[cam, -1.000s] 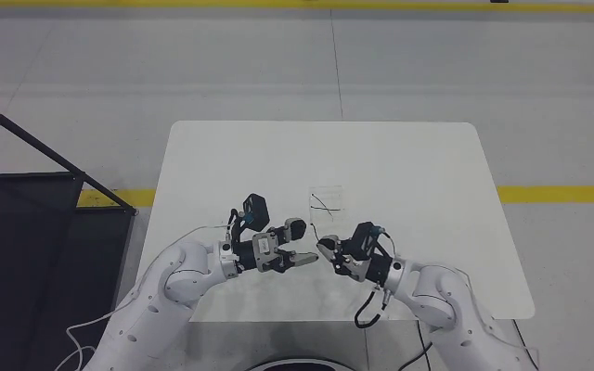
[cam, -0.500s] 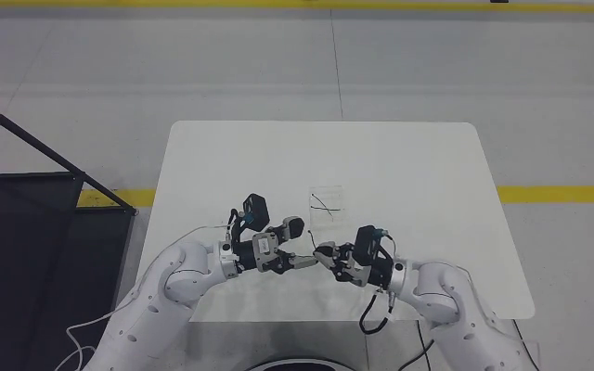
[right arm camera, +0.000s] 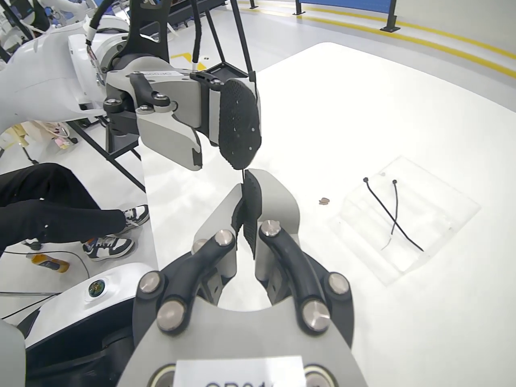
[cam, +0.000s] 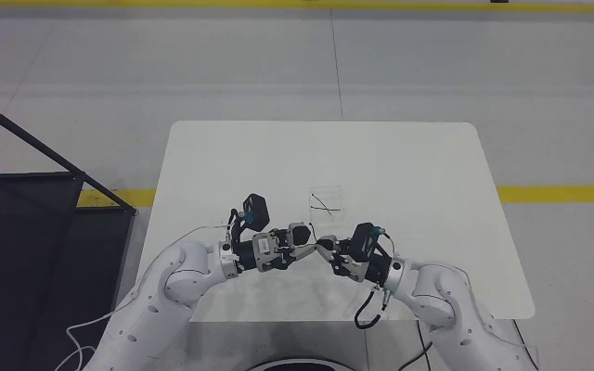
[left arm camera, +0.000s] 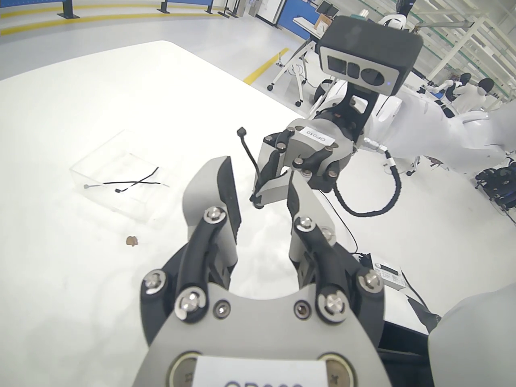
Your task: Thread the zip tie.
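A thin black zip tie (left arm camera: pixel 249 154) stands up from my right gripper (left arm camera: pixel 269 191), which is shut on its lower end; the tie's small square head is at the top. In the right wrist view the right gripper (right arm camera: pixel 246 187) has its pads pressed together, with a sliver of the tie showing at the tips. My left gripper (left arm camera: pixel 258 199) is open, its fingers (left arm camera: pixel 221 187) on either side of the right gripper's tip. In the top view the left gripper (cam: pixel 303 243) and the right gripper (cam: pixel 326 249) meet above the table's front middle.
A clear shallow tray (cam: pixel 325 202) lies on the white table (cam: pixel 418 176) just beyond the grippers, holding two more black zip ties (right arm camera: pixel 397 213). A small brown scrap (right arm camera: pixel 323 200) lies beside the tray (left arm camera: pixel 121 203). A black frame stands off the table's left side.
The left gripper has partly closed above the table's front middle; its fingers now sit around the right gripper's tip.
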Controlling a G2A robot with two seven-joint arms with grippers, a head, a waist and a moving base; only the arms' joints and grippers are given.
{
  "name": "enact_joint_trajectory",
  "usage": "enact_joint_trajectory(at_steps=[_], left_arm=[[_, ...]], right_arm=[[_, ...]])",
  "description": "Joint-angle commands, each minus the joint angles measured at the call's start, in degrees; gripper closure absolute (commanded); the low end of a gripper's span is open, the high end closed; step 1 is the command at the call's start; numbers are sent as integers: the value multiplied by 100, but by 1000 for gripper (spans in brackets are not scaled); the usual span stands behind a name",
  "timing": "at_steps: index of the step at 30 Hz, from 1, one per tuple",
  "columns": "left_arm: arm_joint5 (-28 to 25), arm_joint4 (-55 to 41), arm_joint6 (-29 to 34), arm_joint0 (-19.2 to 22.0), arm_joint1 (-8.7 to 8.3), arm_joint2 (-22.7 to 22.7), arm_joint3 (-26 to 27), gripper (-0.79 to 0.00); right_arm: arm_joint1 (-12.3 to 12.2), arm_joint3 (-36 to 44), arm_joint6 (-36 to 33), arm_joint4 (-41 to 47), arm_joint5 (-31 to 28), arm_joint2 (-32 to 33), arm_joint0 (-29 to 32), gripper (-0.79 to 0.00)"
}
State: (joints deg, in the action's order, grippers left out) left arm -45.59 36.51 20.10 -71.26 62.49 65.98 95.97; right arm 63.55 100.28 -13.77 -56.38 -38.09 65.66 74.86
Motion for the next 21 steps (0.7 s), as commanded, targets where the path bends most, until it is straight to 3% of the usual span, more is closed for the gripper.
enact_joint_trajectory(at_steps=[1,11,15,16,17,21], left_arm=[[0,0,0,0,0,0,0,-345],[0,0,0,0,0,0,0,-345],[0,0,0,0,0,0,0,-280],[0,0,0,0,0,0,0,-326],[0,0,0,0,0,0,0,-770],[0,0,0,0,0,0,0,-785]], right_arm=[[4,100,136,-222,200,-13,79,0],[32,513,568,-1214,1182,-138,465,0],[49,538,560,-1320,1340,-198,480,0],[52,533,560,-1326,1353,-209,479,0],[55,529,556,-1327,1362,-214,476,0],[56,506,594,-1271,1376,-154,494,0]])
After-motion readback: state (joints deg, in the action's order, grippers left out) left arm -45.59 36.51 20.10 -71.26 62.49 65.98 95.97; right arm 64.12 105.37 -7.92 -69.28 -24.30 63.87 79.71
